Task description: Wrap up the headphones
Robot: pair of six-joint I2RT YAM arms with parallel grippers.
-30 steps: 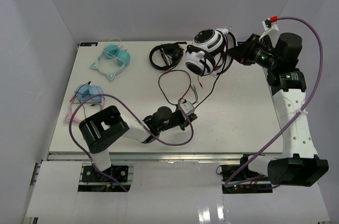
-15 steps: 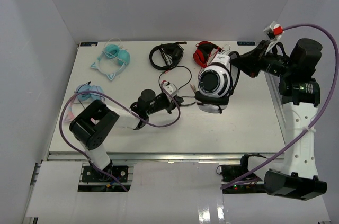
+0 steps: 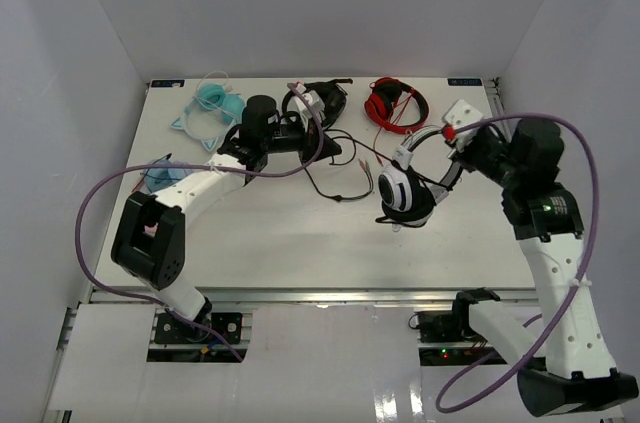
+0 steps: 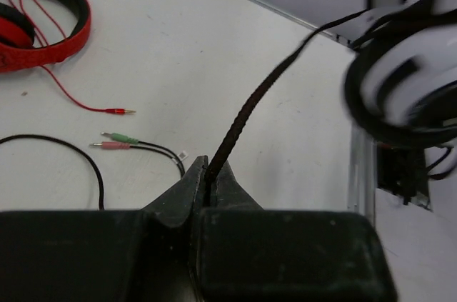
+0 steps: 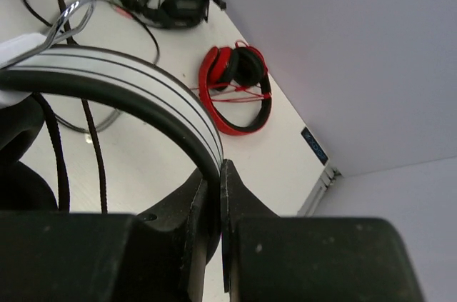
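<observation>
L: I'm pinching the cable (image 4: 251,106) in my left gripper (image 4: 208,173), jaws almost touching, near the black set (image 3: 325,95) at the table's (image 3: 250,233) far side | R: I'm clamping the headband (image 5: 136,88) in my right gripper (image 5: 218,173), jaws tight | headphones (image 3: 405,193) are hanging right of centre, with the cable running left.

A robot lab cell: white table (image 3: 300,233) boxed in by bare white walls (image 3: 320,3).

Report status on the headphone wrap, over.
Left gripper shut on cable. Right gripper shut on headband, headphones hanging. Cable partly wound. Black headphones, red headphones lie nearby.
</observation>
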